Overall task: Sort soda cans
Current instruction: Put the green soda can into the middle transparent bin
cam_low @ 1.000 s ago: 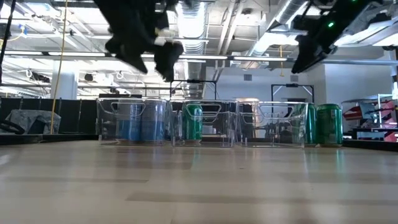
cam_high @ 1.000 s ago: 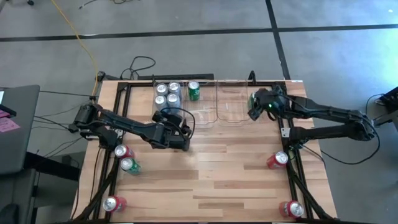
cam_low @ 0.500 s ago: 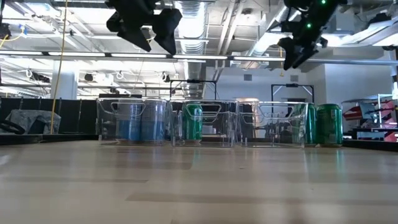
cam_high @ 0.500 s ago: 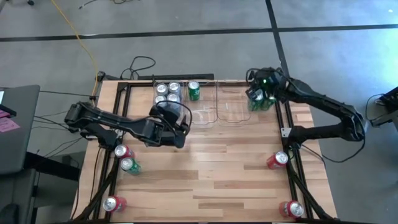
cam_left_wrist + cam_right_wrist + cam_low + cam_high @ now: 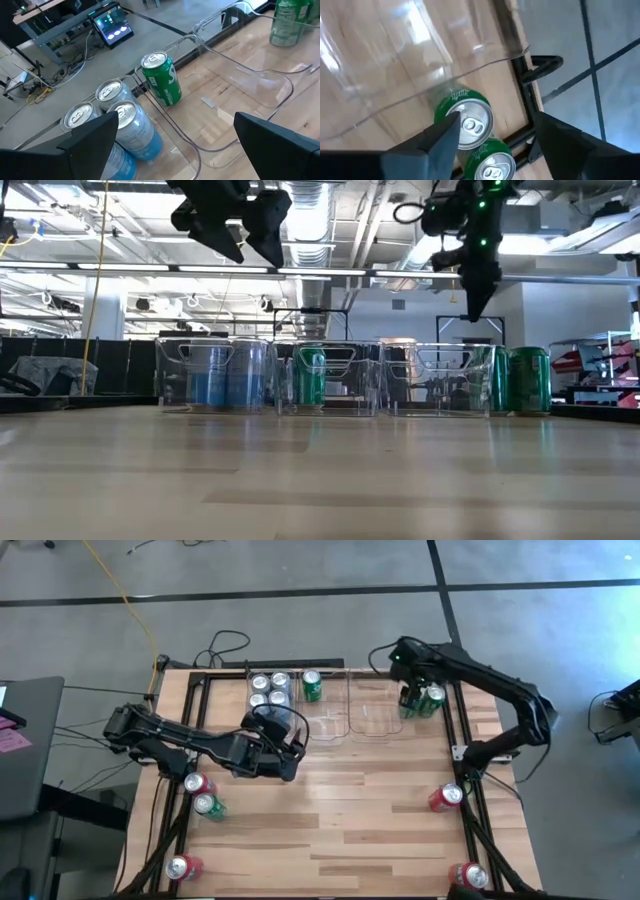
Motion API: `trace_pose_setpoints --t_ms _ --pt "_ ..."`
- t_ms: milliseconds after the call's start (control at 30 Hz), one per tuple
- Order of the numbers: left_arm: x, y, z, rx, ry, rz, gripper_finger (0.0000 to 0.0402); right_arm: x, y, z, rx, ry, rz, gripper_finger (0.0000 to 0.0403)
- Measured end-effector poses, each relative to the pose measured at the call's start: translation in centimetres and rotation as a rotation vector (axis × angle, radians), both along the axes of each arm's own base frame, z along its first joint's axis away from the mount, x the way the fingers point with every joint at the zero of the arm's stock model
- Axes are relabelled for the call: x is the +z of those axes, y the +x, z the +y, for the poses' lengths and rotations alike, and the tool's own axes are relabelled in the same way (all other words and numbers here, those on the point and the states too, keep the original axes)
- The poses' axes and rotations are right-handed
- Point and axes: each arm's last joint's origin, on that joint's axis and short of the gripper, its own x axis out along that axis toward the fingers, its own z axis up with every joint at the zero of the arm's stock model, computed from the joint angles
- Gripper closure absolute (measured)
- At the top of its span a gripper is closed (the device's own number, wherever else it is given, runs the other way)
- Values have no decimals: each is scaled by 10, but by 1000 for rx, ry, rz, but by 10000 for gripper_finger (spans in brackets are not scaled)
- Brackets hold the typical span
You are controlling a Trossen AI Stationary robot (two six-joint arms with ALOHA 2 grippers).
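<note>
**Operator:** Where are your grippers, and what can you not make out?

**Describer:** Your right gripper [image 5: 412, 695] hangs above two green metal soda cans [image 5: 424, 700] standing just outside the right-hand clear plastic bin [image 5: 372, 720], at the table's far right edge. In its wrist view the dark fingers [image 5: 442, 137] stand apart on either side of the nearer can's silver top [image 5: 469, 125], not clamped on it. The second can is cut off by the picture's edge.

Your left gripper [image 5: 285, 758] hovers in front of the left bin, jaws spread wide, holding nothing.

**Operator:** And the other cans?

**Describer:** Four blue and silver cans [image 5: 268, 690] stand together in the left clear bin [image 5: 170, 150]. One green can [image 5: 312, 685] stands alone in the middle bin [image 5: 328, 725]. Near the table's left edge you have a red can [image 5: 197, 783] touching a green can [image 5: 208, 805], with another red can [image 5: 183, 867] nearer the front. Two red cans [image 5: 446, 797] lie by the right rail; the front one [image 5: 470, 876] is partly cut off. From the low view, the bin walls blur the cans behind them.
</note>
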Motion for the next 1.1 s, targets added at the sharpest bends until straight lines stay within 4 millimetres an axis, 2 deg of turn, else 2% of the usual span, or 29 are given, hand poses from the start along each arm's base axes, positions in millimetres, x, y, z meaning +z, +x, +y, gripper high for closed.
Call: trace_pose_setpoints --t_ms 167,267,333,567,800,1100 --pt "-1 -1 0 -10 -16 20 10 -13 2 -1 -28 92 119 57" --pt "-3 -1 0 -11 -34 18 10 -15 3 1 -8 94 135 18" --pt "-4 -2 -1 -13 -37 21 10 -13 5 1 36 75 133 7" --pt "-5 -2 -6 -47 -77 28 10 -1 8 9 146 -59 172 33" --pt "-5 -2 -6 -51 -78 33 10 0 3 13 223 31 161 26" --pt "-6 -4 -6 -63 -93 63 10 -2 -4 -1 218 136 26 18"
